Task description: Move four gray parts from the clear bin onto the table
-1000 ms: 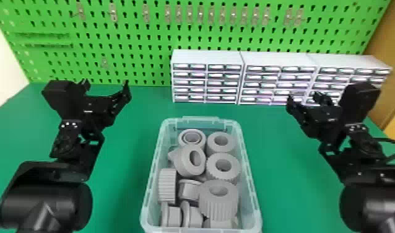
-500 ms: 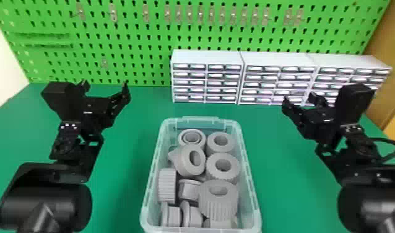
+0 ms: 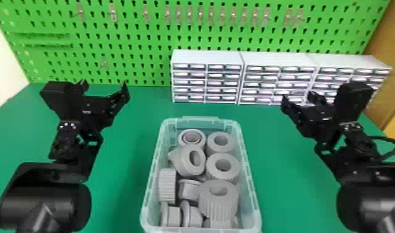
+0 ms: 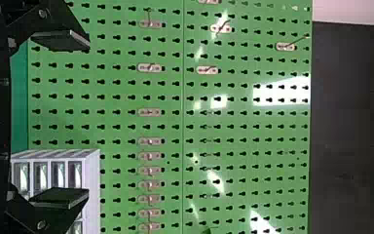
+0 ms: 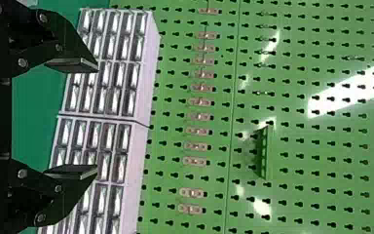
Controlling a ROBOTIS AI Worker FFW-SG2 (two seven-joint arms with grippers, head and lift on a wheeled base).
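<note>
Your left gripper [image 4: 88,119] and right gripper [image 5: 97,118] both have their fingers spread wide with nothing between them, poised over the table [image 3: 122,192] on either side of the clear bin [image 3: 200,119]. The gray parts you have to move are piled in that bin, so the first pick looks to be the step in hand, with none of the four delivered. Watch the crowding: the rings touch or nearly touch, so a spread finger coming down could land on a neighbor's top rather than slip into a gap. The tilted ring [image 3: 182,164] leans on other parts; grip it off-center and it may roll out of your grasp or drag the one beneath. The ridged piece [image 3: 167,186] sits close to the bin's left wall, which leaves you little room for a finger on that side, and pushing there could shove the whole bin. The big ridged gear [image 3: 220,203] might prove too wide unless you line up squarely. Lift too low and a part could catch the rim; let go too high and a round one may roll away. Send both arms in together and they could collide.
</note>
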